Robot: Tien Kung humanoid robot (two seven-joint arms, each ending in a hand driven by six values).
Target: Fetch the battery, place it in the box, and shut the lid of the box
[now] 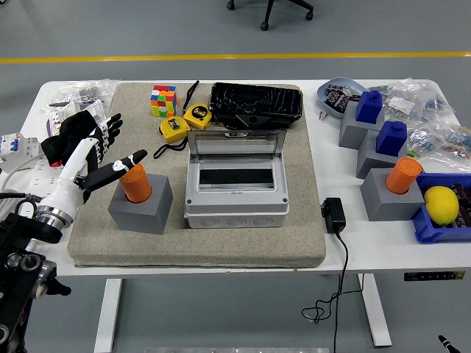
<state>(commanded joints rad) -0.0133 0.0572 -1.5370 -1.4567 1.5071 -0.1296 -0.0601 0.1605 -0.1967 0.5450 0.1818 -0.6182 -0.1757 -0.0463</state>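
My left hand (88, 151) is over the left part of the mat, fingers spread wide and holding nothing. Only the thumb tip (137, 157) reaches to the top of the orange battery (135, 183); I cannot tell if it touches. This battery stands upright in a grey holder block (140, 206), just right of my hand and a little nearer to me.

I count two orange batteries: the second one (402, 176) stands in another grey block (390, 195), far to the right of my hand. There are two blue pieces (369, 106) (391, 137) on two more grey blocks behind it, so four grey blocks in all.

The grey box (235, 198) is one, right of my battery, with its clear lid (235, 145) standing open at the back. Beyond my hand, to the right, lie two yellow tape measures (197, 115) (174, 129), one colour cube (163, 101) and one black tray (256, 104). Far right is one lemon (441, 204) in a blue bin (427, 224), and one black adapter (333, 215) with its cable over the near table edge.

The mat (199, 243) is grey-beige felt on a white table (368, 254). The floor is grey with one yellow line (235, 56), and chair wheels (269, 13) show at the back.
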